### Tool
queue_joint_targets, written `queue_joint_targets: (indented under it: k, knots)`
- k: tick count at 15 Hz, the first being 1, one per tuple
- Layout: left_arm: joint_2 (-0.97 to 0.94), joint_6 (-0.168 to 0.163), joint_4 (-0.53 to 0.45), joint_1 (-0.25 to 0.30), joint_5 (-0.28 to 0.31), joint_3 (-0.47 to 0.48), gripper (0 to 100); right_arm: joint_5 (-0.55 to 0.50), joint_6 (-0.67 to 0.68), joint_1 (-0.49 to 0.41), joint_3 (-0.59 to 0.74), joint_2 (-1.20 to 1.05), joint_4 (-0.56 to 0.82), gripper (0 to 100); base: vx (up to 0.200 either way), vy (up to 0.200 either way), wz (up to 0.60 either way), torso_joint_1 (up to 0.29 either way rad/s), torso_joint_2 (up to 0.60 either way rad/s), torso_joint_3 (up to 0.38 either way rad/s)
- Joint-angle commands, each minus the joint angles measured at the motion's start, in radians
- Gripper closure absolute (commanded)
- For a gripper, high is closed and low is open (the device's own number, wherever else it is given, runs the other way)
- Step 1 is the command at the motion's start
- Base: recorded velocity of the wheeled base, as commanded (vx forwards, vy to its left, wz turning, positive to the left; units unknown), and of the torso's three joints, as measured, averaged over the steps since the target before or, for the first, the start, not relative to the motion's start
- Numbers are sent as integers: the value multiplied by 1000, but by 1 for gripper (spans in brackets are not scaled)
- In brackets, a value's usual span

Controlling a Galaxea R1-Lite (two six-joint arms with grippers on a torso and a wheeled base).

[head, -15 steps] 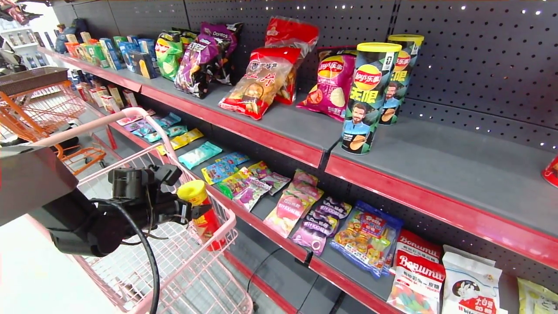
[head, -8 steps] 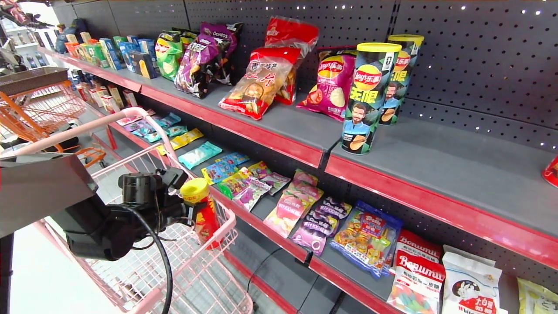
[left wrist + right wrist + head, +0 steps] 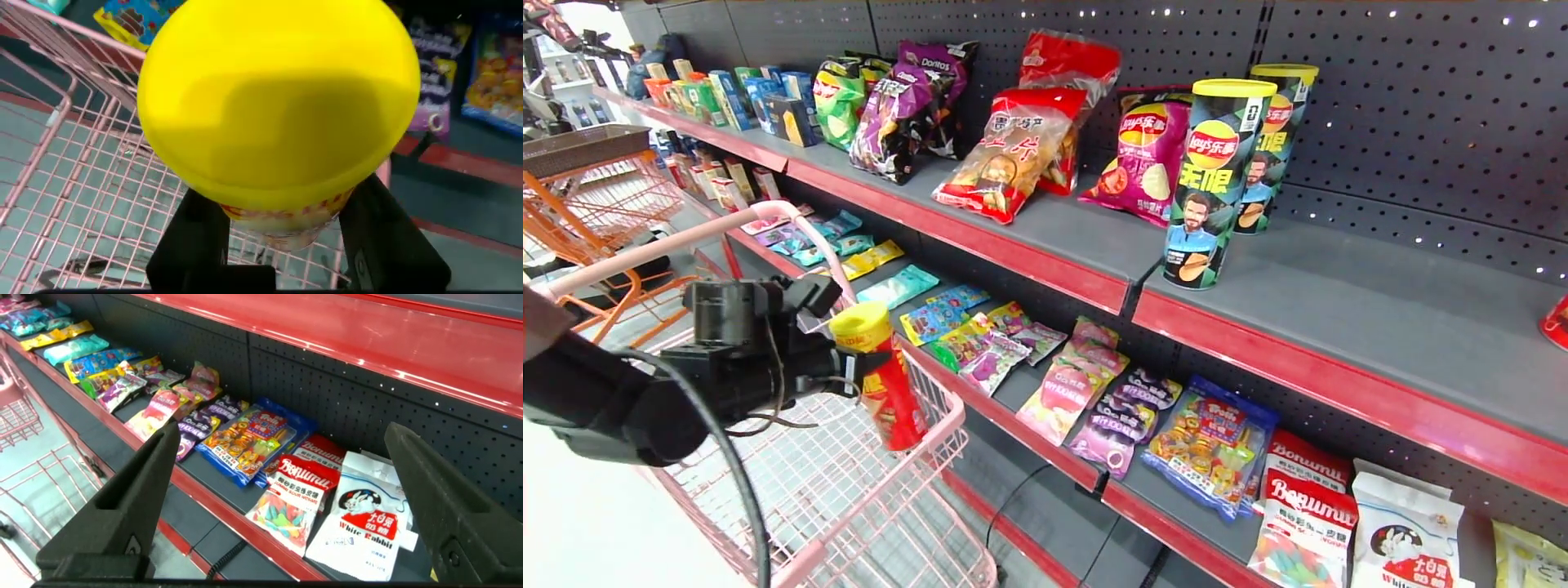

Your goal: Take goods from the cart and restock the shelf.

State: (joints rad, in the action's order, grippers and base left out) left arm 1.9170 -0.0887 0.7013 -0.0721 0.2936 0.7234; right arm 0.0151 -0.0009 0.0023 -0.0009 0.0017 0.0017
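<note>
A red chip can with a yellow lid (image 3: 886, 388) hangs tilted over the front corner of the pink wire cart (image 3: 845, 498). My left gripper (image 3: 870, 369) is shut on the can just below the lid. In the left wrist view the yellow lid (image 3: 278, 106) is close up, with a black finger (image 3: 192, 245) on either side of the can and the cart's mesh beneath. My right gripper (image 3: 282, 514) stands open with nothing in it, facing the lower shelf's packets (image 3: 245, 441). Two dark green cans (image 3: 1213, 180) stand on the upper shelf (image 3: 1339, 314).
Snack bags (image 3: 1013, 147) lean along the upper shelf to the left of the green cans; bare grey board (image 3: 1388, 327) lies to their right. Candy packets (image 3: 1094, 392) cover the lower shelf. An orange cart (image 3: 596, 196) stands at the far left.
My left arm has lifted the red can higher out of the pink cart and drawn it a little to the left.
</note>
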Motion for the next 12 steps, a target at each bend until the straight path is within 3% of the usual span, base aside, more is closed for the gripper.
queue_joint_targets:
  k: [1,4,6,8,12]
  knots:
    - [-429,53,-255,0,2,37,100,2,-1,1,1,1,0,0,0,0,0,0,0,0]
    - [-716,57,-381,0,-2,-33,100,2,2,1,1,1,0,0,0,0,0,0,0,0]
    - [-846,55,-388,0,-13,-101,100,2,1,1,1,1,0,0,0,0,0,0,0,0]
    - [-992,55,-390,0,-94,-133,100,0,5,1,1,1,0,0,0,0,0,0,0,0]
    - [-1083,53,-390,3,-159,-147,100,2,2,1,1,1,0,0,0,0,0,125,-332,-197]
